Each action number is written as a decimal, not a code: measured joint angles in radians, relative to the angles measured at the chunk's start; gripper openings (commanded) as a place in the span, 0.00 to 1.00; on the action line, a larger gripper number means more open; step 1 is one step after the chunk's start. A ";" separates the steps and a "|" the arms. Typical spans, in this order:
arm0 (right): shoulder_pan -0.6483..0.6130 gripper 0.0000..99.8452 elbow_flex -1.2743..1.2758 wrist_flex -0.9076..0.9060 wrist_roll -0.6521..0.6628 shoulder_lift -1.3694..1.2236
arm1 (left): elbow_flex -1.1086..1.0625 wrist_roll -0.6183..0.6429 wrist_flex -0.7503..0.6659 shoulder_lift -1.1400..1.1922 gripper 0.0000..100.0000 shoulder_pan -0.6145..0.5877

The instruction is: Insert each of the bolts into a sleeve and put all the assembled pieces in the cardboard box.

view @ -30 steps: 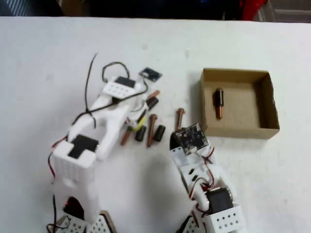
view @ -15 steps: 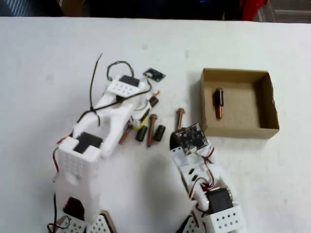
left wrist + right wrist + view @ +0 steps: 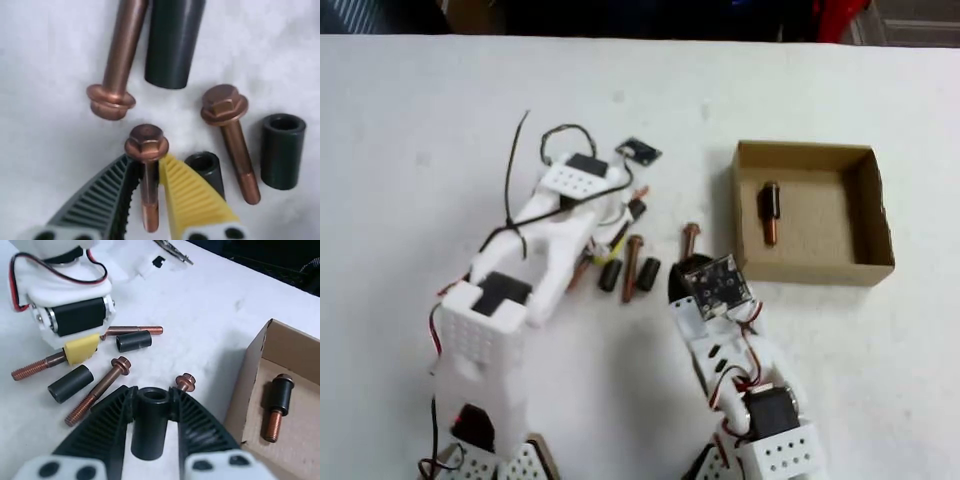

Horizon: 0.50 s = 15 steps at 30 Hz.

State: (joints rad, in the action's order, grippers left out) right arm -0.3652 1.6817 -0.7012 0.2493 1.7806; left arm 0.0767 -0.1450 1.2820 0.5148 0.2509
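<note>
**Bolt in my left, sleeve in my right**

My left gripper [image 3: 148, 161] is clamped on a copper bolt [image 3: 146, 141], gripping its shank between the dark finger and the yellow finger [image 3: 187, 195], with the hex head sticking out past the tips. Just beside it on the white table [image 3: 440, 100] lie a loose bolt [image 3: 227, 130] and a loose sleeve [image 3: 282, 150]. My right gripper [image 3: 151, 396] is closed around a black sleeve [image 3: 149, 435], held upright with its bore showing. The cardboard box [image 3: 805, 152] sits to my right, with one assembled piece [image 3: 770, 212] lying inside
</note>
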 measured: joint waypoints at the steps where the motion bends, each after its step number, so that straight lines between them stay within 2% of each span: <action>1: -0.002 0.02 0.000 0.009 0.000 0.000 | 0.000 0.000 0.002 -0.029 0.02 -0.002; 9: -0.075 0.02 0.000 0.078 0.000 0.000 | 0.000 0.000 0.017 -0.311 0.02 -0.002; 15: -0.077 0.02 0.000 0.129 0.000 0.000 | 0.000 0.028 0.068 -0.508 0.02 -0.002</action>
State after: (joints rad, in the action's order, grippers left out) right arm -0.4419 1.6817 -0.5723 0.2493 1.7806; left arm 0.0767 -0.1174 1.3495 0.0069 0.2493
